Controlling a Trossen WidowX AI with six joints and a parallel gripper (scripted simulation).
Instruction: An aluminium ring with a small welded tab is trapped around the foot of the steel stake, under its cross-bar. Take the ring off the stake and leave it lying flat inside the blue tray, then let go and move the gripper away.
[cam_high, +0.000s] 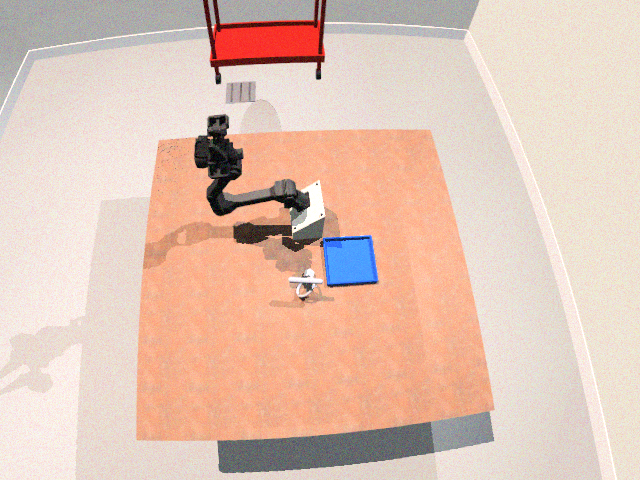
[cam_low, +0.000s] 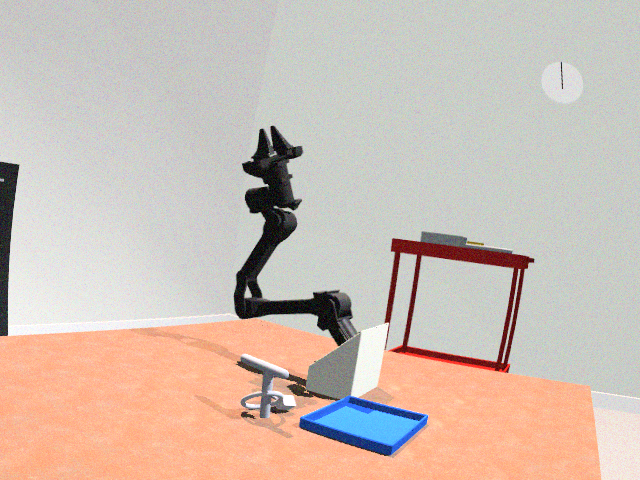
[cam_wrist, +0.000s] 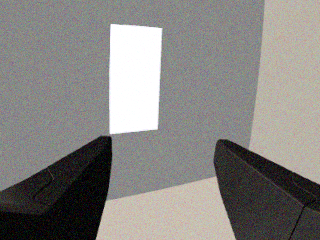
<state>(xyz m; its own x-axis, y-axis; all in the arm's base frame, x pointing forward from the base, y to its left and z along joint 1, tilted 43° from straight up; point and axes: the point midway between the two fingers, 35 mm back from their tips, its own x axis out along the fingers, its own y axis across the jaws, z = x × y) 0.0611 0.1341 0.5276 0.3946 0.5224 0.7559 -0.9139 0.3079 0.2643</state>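
Observation:
The steel stake (cam_low: 266, 384) stands upright on the table, with its thick cross-bar (cam_high: 298, 280) (cam_low: 263, 364) on top. The aluminium ring (cam_high: 298, 292) (cam_low: 245, 404) surrounds the stake's lower part, under the cross-bar. Its pale tab (cam_high: 309, 272) (cam_low: 287, 402) points toward the robot's base side in the top view and right in the exterior view. The blue tray (cam_high: 351, 260) (cam_low: 377, 423) lies beside the stake, with nothing in it. My gripper (cam_low: 268, 129) (cam_wrist: 164, 148) is partly open and empty, pointing upward high above the table, far from the ring.
The arm's pale wedge-shaped base block (cam_high: 310, 229) (cam_low: 336, 372) stands close behind the tray and stake. The arm reaches left from it, then bends upward. A red trolley (cam_high: 268, 43) (cam_low: 460, 253) stands beyond the table. The wrist view shows only walls, ceiling and a white panel (cam_wrist: 135, 80).

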